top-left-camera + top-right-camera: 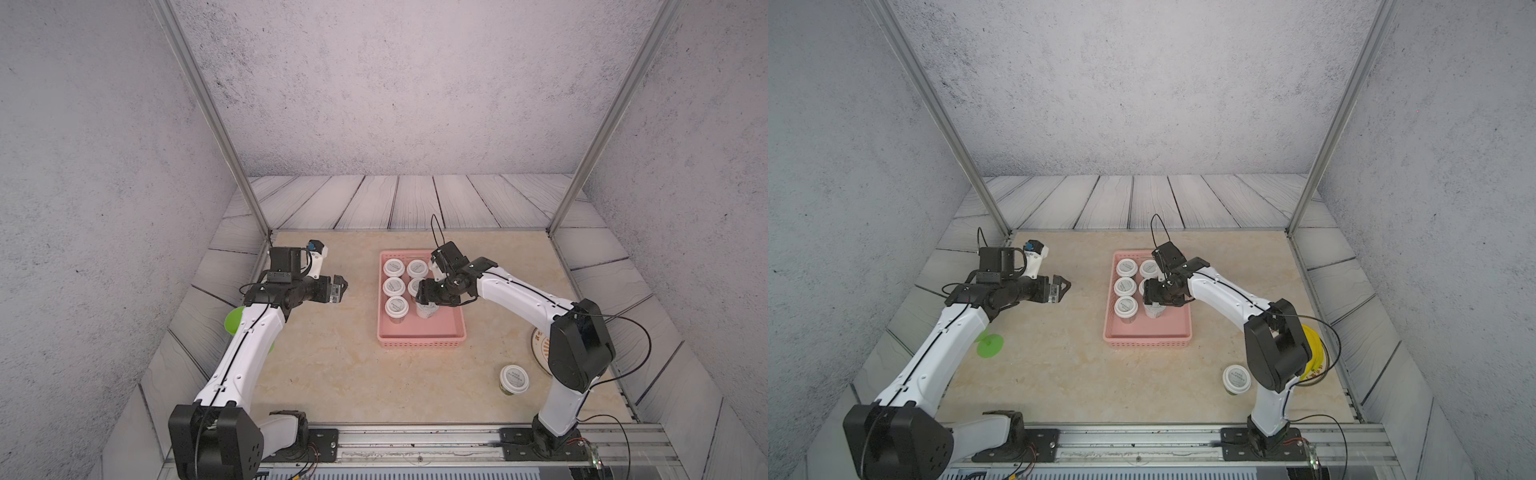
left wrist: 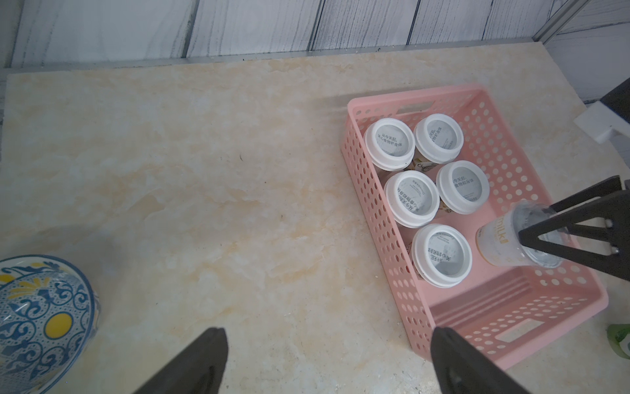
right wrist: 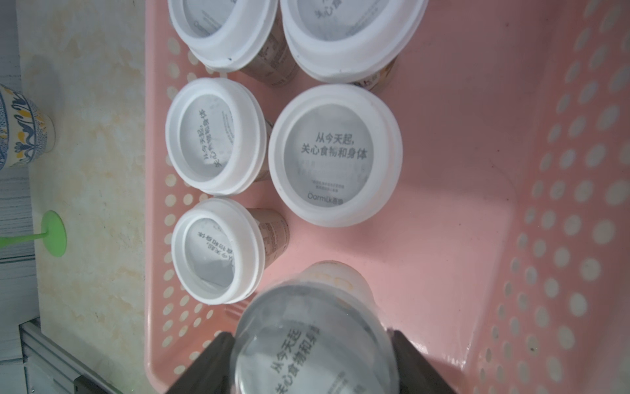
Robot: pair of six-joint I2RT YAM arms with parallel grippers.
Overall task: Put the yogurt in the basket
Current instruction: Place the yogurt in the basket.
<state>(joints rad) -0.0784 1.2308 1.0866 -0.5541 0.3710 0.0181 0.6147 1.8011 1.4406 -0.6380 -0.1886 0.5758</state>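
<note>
Yogurt (image 2: pixel 499 238) gripped up top by the right jaws, looks aimed at the basket's (image 1: pixel 419 343) free slot beside five others (image 1: pixel 394 267), keeping rows tidy; left jaws gape idle.

One pink basket (image 1: pixel 419 337) is here, with seven yogurt cups (image 1: pixel 393 267): five stand inside it, the sixth yogurt cup (image 1: pixel 426 311) tilts within it, the seventh yogurt cup (image 1: pixel 514 378) stands well outside. One green cup (image 1: pixel 233 325) and one blue-patterned bowl (image 2: pixel 41 320) are well apart from it.
</note>
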